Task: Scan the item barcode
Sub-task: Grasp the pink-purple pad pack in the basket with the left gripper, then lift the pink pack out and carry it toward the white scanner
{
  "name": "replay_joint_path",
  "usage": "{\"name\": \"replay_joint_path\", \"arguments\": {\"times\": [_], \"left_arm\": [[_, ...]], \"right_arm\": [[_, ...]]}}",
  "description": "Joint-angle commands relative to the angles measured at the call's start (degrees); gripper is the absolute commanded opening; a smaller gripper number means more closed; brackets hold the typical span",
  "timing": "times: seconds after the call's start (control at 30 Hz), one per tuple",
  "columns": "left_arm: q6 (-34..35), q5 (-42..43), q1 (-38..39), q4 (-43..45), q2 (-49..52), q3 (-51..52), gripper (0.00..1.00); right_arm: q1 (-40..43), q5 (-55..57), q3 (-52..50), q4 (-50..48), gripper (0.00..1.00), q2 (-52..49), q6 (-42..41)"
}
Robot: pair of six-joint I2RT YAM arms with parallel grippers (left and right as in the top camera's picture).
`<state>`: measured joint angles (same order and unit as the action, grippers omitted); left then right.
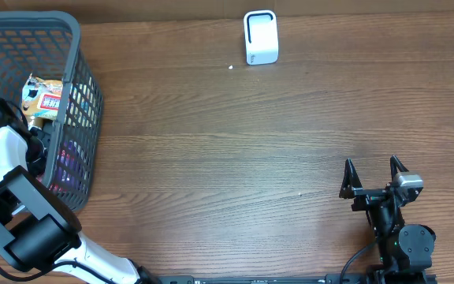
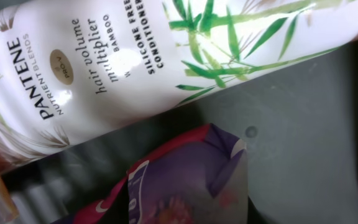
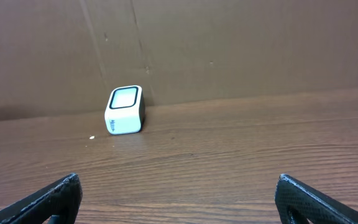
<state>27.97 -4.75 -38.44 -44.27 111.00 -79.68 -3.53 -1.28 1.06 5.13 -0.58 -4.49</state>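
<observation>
Your table (image 1: pixel 235 142) carries a grey basket (image 1: pixel 76 75) at its left edge. Your left arm (image 1: pixel 2 150) reaches into it. The left gripper (image 1: pixel 38 150) is down among the goods, its jaws closed on something. Your right gripper (image 1: pixel 371 167) sits spread wide, front right. In the basket a white conditioner bottle (image 2: pixel 104 68) lies beside a purple packet (image 2: pixel 191 186). The white scanner (image 1: pixel 260 37) stands at the far edge.

A grey mesh basket (image 1: pixel 81 110) stands on the wooden table (image 1: pixel 235 158); a white speck (image 1: pixel 231 67) lies well right of the basket
</observation>
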Motion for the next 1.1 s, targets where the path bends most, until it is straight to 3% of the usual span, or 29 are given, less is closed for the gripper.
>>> {"name": "replay_joint_path", "arguments": {"times": [0.0,0.57,0.63,0.83,1.07], "left_arm": [[0.26,1.36,0.17,-4.68,1.79,-1.09,0.04],[-4.09,3.45,0.24,-28.11,1.7,-47.3,0.04],[-4.81,7.37,0.24,-29.97,1.6,-52.52,0.04],[-6.19,29.64,1.51,-33.75,-0.92,-66.93,0.04],[-7.76,32.26,14.14,-35.93,-7.67,-68.67,0.04]], "right_arm": [[-0.42,-0.26,-0.61,-0.35,1.0,0.42,-0.37],[-0.42,-0.26,-0.61,-0.35,1.0,0.42,-0.37],[-0.42,-0.26,-0.61,-0.35,1.0,0.42,-0.37],[-0.42,-0.26,-0.61,-0.35,1.0,0.42,-0.37],[-0.42,-0.26,-0.61,-0.35,1.0,0.42,-0.37]]}}
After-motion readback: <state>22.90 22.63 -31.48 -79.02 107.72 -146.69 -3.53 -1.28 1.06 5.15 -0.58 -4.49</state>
